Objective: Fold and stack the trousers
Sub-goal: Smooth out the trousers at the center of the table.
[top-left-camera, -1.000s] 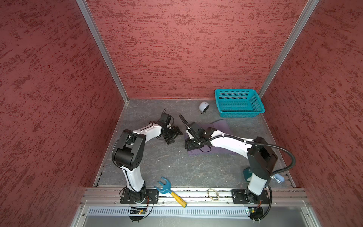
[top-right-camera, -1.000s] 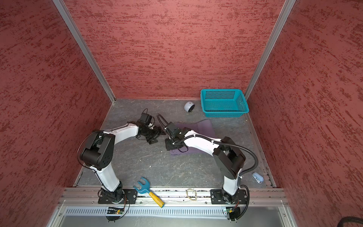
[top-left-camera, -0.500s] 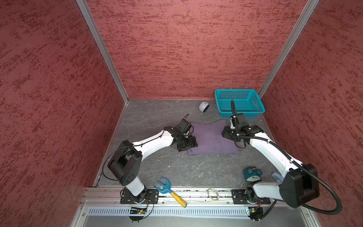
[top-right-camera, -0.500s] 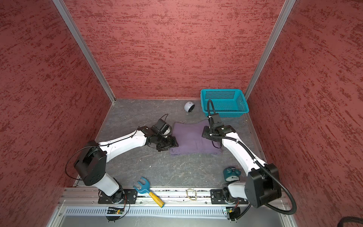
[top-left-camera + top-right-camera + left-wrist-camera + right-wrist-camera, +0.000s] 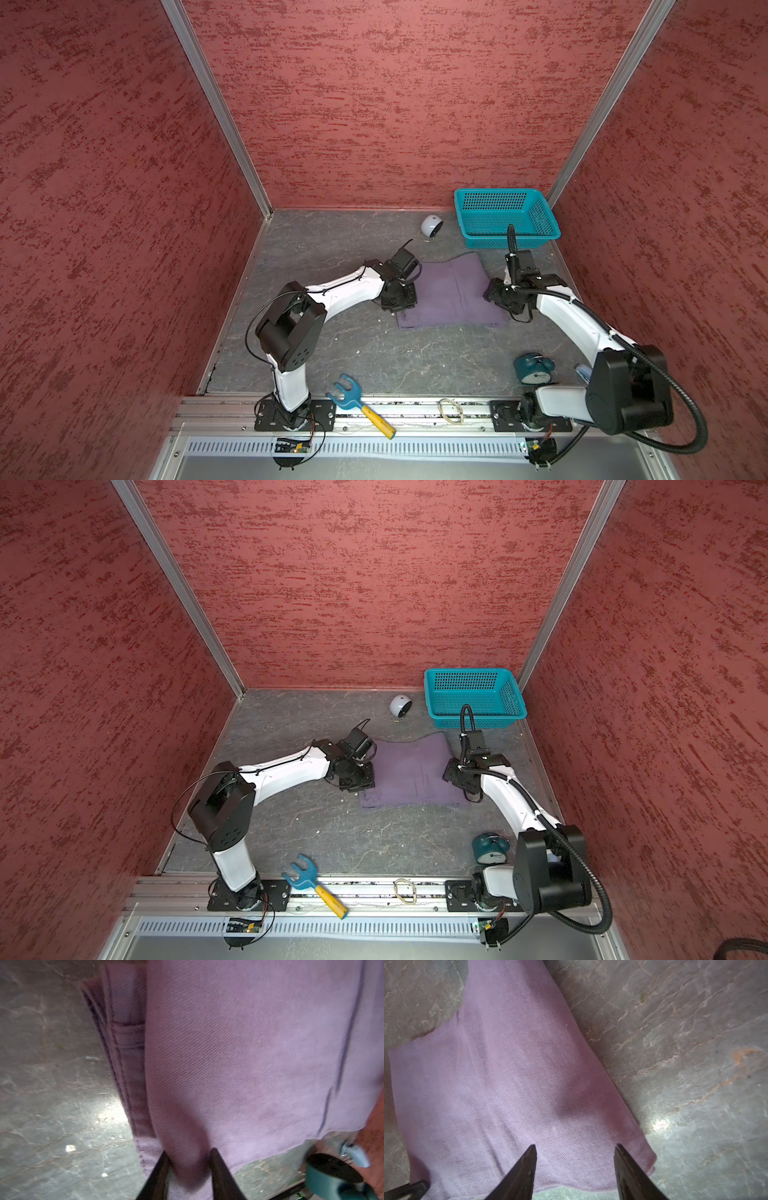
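The purple trousers [image 5: 451, 291] lie folded into a flat, roughly square pad on the grey floor in both top views [image 5: 409, 771]. My left gripper [image 5: 405, 305] sits at their left edge. In the left wrist view it [image 5: 189, 1152] is shut on a raised fold of the trousers [image 5: 249, 1053], with stacked hems showing beside it. My right gripper [image 5: 496, 297] is at the trousers' right edge. In the right wrist view it [image 5: 575, 1147] stands open just over the flat cloth [image 5: 508, 1084], near a corner, with nothing pinched.
A teal basket [image 5: 478, 241] stands at the back right, just behind the trousers. A white round object [image 5: 431, 226] sits left of it. A teal round clock-like object [image 5: 534, 368] lies by the right arm's base. A blue-and-yellow tool [image 5: 359, 405] and a ring [image 5: 451, 409] lie on the front rail.
My left gripper reached the trousers' left edge and shut on a fold. My right arm swung from the left part to the right edge, opening wider.
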Robot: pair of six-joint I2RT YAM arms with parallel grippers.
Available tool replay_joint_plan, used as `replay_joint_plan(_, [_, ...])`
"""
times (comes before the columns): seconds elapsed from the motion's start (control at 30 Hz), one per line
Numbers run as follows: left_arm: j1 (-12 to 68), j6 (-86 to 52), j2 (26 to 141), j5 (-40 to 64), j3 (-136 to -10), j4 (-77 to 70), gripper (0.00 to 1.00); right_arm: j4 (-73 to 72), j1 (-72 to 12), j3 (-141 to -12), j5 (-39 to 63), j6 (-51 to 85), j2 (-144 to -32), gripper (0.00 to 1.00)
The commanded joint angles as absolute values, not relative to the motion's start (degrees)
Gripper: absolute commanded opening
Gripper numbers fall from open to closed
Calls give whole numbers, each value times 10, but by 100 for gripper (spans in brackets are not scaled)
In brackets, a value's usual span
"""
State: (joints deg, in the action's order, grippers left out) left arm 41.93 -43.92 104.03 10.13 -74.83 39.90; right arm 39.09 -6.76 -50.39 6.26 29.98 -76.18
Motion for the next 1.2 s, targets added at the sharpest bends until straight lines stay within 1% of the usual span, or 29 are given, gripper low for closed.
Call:
replay_joint_plan(0.0, [420,-429,1042,93,-771,407,12,375,-61,-502,60,299,-758,61])
replay_joint_plan(0.03, [417,-424,1041,87,-778,420,5,375,-58,-502,58,298,-755,62])
replay_joint_plan(0.07, [413,-421,1038,85,-784,428,0,376,-56,-501,56,298,-754,62])
replay_joint_plan(0.2, [400,-413,1009,112,-820,450,0,380,-38,-503,49,295,-749,62])
replay_joint_plan(0.3, [414,-404,988,83,-875,504,0,380,-27,-505,54,294,-746,63])
replay_joint_plan(0.37, [423,-405,969,80,-883,513,0,378,-25,-503,58,297,-746,63])
replay_joint_plan(0.53, [435,-444,935,102,-818,491,0,367,-24,-498,69,298,-756,63])
replay_joint_plan(0.67, [437,-492,907,124,-706,443,0,358,-24,-491,73,298,-766,63])
replay_joint_plan(0.7, [437,-500,905,125,-682,434,4,354,-23,-489,76,298,-768,63])
replay_joint_plan(0.73, [435,-503,907,124,-668,431,22,351,-24,-489,79,297,-772,63])
replay_joint_plan(0.77, [430,-504,912,120,-653,432,53,349,-24,-489,82,297,-775,63])
replay_joint_plan(0.8, [422,-504,919,115,-641,437,71,347,-24,-489,85,295,-778,63])
replay_joint_plan(0.83, [408,-502,923,115,-635,443,76,345,-24,-490,89,294,-780,63])
replay_joint_plan(0.97, [341,-487,890,108,-632,461,76,343,-24,-491,112,284,-779,62])
replay_joint_plan(1.03, [328,-473,867,91,-651,467,75,345,-24,-493,115,277,-770,56])
replay_joint_plan(1.07, [326,-467,862,84,-665,470,74,343,-28,-494,116,274,-764,51])
replay_joint_plan(1.1, [325,-463,862,81,-677,471,71,340,-32,-495,117,273,-758,42])
replay_joint_plan(1.13, [325,-460,868,84,-693,466,64,334,-40,-499,122,272,-750,27])
replay_joint_plan(1.17, [327,-460,876,94,-705,451,57,327,-48,-506,129,272,-747,18])
